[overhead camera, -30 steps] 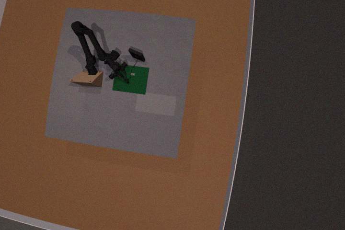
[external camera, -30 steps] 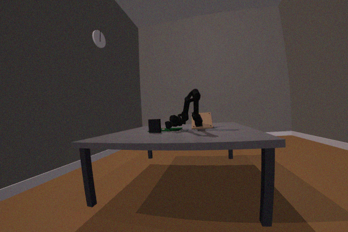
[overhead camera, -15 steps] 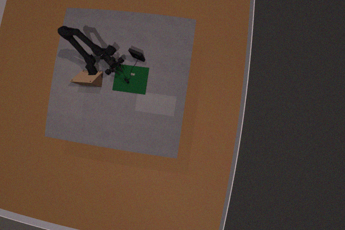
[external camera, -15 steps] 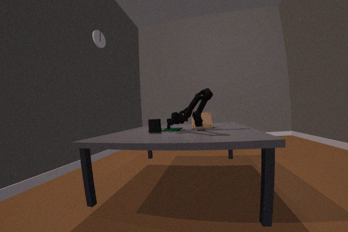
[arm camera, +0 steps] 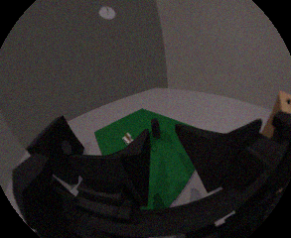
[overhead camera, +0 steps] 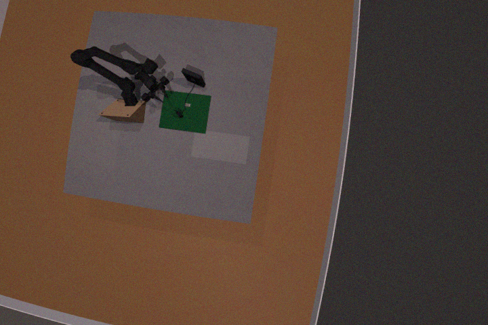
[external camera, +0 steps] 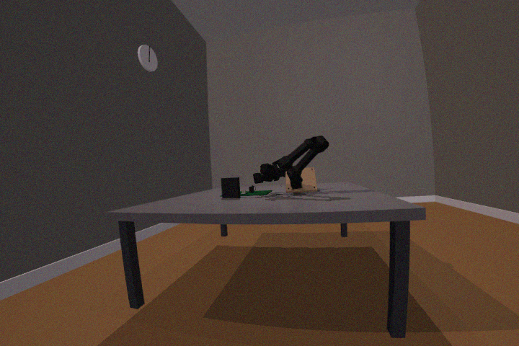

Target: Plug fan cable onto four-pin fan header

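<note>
The green board (overhead camera: 192, 122) (external camera: 262, 192) (arm camera: 167, 171) lies flat on the grey table. A small dark plug (overhead camera: 179, 113) (external camera: 251, 188) (arm camera: 155, 126) stands upright on the board, and a thin cable runs from it to the black fan (overhead camera: 193, 76) (external camera: 230, 187) beside the board. A small white part (overhead camera: 187, 105) (arm camera: 127, 138) sits on the board near the plug. My gripper (overhead camera: 159, 89) (external camera: 256, 177) (arm camera: 161, 130) is open and empty. It hangs above the board's edge nearest the arm's base, clear of the plug, and touches nothing.
The arm's base stands on a tan wedge mount (overhead camera: 118, 110) (external camera: 308, 179) next to the board. A pale rectangle (overhead camera: 220, 147) is marked on the table (overhead camera: 156, 183) (external camera: 268, 205) beyond the board. A wall clock (external camera: 147, 58) (arm camera: 105, 12) hangs in the background.
</note>
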You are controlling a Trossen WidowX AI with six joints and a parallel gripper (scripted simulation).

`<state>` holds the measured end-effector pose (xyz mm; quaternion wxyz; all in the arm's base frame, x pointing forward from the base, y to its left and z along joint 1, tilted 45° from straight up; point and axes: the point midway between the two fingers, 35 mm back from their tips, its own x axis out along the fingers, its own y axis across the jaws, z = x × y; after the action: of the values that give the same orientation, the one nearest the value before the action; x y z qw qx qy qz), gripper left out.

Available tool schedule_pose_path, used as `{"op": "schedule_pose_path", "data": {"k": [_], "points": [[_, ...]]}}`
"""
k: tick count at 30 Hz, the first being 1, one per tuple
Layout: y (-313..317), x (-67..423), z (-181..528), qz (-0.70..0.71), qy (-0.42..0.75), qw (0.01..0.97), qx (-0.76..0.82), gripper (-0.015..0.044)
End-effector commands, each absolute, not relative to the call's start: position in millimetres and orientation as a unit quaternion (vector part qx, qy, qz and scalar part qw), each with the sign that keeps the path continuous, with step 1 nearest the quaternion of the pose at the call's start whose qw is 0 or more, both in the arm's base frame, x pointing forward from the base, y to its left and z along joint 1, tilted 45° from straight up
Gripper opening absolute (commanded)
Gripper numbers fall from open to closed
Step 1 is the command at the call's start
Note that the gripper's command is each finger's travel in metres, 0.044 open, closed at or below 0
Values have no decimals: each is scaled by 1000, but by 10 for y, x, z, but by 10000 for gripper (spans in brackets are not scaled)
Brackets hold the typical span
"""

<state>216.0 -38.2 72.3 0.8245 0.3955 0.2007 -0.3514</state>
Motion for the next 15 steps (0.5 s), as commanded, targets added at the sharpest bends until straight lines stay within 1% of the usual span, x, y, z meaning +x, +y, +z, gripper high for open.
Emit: {"op": "schedule_pose_path", "data": {"k": [1,8,9,15], "points": [[-393,2147,728,-354,228,824,380,245],[-426,2149,663,-356,327,810,332,429],[-431,2148,654,-355,341,807,326,440],[-454,2137,607,-343,421,784,300,440]]}}
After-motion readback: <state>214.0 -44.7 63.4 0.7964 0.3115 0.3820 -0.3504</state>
